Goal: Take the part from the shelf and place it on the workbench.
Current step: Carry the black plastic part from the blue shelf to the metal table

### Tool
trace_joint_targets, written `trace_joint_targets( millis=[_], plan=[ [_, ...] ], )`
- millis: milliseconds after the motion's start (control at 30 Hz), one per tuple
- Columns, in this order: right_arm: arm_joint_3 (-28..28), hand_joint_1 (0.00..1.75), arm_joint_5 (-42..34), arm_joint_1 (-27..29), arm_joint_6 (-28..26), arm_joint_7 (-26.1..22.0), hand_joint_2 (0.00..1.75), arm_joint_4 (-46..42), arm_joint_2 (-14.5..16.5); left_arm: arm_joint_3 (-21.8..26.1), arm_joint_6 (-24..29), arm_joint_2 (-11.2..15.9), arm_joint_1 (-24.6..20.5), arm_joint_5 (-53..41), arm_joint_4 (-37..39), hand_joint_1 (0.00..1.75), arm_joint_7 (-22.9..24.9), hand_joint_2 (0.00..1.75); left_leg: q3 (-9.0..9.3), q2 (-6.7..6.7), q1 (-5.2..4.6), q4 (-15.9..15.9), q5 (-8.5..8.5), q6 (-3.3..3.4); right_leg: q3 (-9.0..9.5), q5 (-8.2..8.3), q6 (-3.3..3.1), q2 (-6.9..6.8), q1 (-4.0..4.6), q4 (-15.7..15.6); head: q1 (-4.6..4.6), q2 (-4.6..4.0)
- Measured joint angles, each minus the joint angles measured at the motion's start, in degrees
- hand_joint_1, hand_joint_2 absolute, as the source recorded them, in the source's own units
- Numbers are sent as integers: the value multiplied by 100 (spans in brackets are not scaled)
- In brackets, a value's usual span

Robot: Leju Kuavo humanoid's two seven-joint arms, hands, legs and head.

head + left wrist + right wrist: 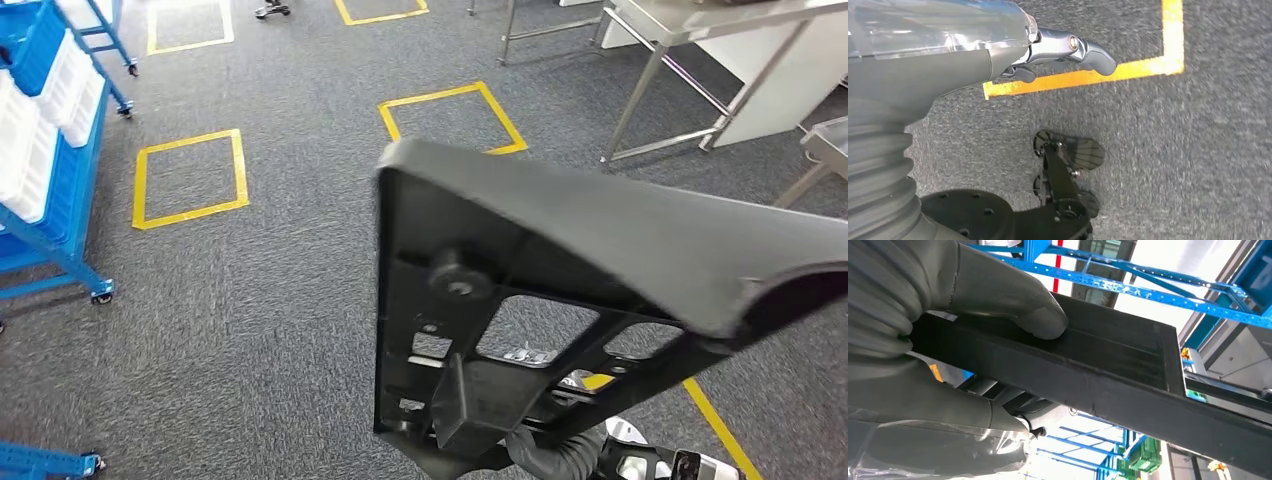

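Note:
The part (600, 230) is a large black plastic panel with ribs and cut-outs, held up close in front of the head camera and tilted. My right hand (560, 455) grips it from below at its lower edge. In the right wrist view the thumb (1038, 315) presses on one face of the part (1108, 365) while the fingers wrap the other side. The left hand (1063, 50) hangs over the carpet, holding nothing, its fingers loosely apart. A steel workbench (700, 20) stands at the far right.
A blue shelf rack (60, 230) on castors with white and blue bins stands at the left. Yellow tape squares (190, 175) mark the grey carpet. A second steel table corner (825, 145) shows at the right edge. Yellow tape (1083, 77) lies under the left hand.

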Motion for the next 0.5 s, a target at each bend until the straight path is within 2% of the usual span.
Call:
trace_joint_targets(
  millis=[33,100,133,167,200,233,267,333,367,400,433,467,500],
  plan=[
    [48,162,19,-26,18,2,175,37,20,8,-3,-3,0,1,-2,0,3,175,-79,-136,9,202,-128,-20,27,18,-31,61,-23,-36,-4,0],
    [164,162,39,-123,62,5,175,180,80,29,-10,-10,12,0,-3,0,17,175,-433,-421,29,916,-476,-43,46,27,-72,189,-42,-53,-14,0],
    [226,162,29,-190,75,16,175,275,111,41,-16,-13,20,-3,-3,0,30,175,-628,-473,33,1272,-593,-55,44,25,-81,264,-41,-47,-15,0],
    [286,162,0,-266,80,41,175,370,137,53,-22,-14,26,-8,-3,0,40,175,-763,-494,34,1485,-610,-65,44,22,-82,345,-42,-36,-16,0],
    [342,162,-49,-357,80,80,175,453,157,66,-33,-15,28,-13,-3,0,51,175,-800,-502,37,1477,-504,-73,45,17,-76,430,-46,-20,-15,0],
    [389,162,-114,-453,77,130,175,523,176,78,-46,-15,27,-18,-3,0,59,175,-726,-523,44,1236,-296,-78,47,6,-63,512,-53,5,-15,0],
    [425,162,-183,-547,72,174,175,571,193,89,-61,-15,23,-20,-3,0,62,175,-582,-599,61,849,-55,-84,43,-13,-41,586,-62,38,-15,0],
    [464,162,-314,-722,52,228,175,635,216,108,-90,-17,16,-24,-3,0,66,175,-332,-849,96,218,209,-85,-6,-52,23,709,-62,122,-15,0],
    [471,162,-371,-791,30,240,175,654,221,117,-101,-18,10,-26,-3,0,67,175,-285,-935,102,92,231,-69,-39,-59,56,757,-63,149,-15,0],
    [471,162,-426,-848,6,252,175,668,221,125,-110,-19,1,-31,-3,0,69,175,-280,-951,93,78,211,-39,-67,-55,89,803,-67,159,-15,0],
    [466,162,-473,-893,-19,267,175,674,219,129,-118,-20,-9,-36,-3,0,71,175,-279,-889,85,69,227,5,-85,-43,123,851,-75,155,-14,0],
    [456,162,-512,-925,-37,279,175,676,217,133,-127,-21,-17,-45,-3,0,73,175,-272,-829,81,48,242,47,-92,-47,153,813,-80,164,-15,0],
    [442,162,-540,-956,-45,290,175,676,214,135,-134,-23,-18,-54,-3,0,75,175,-259,-764,81,23,256,90,-122,-89,179,700,-76,225,-5,0]
  ],
)
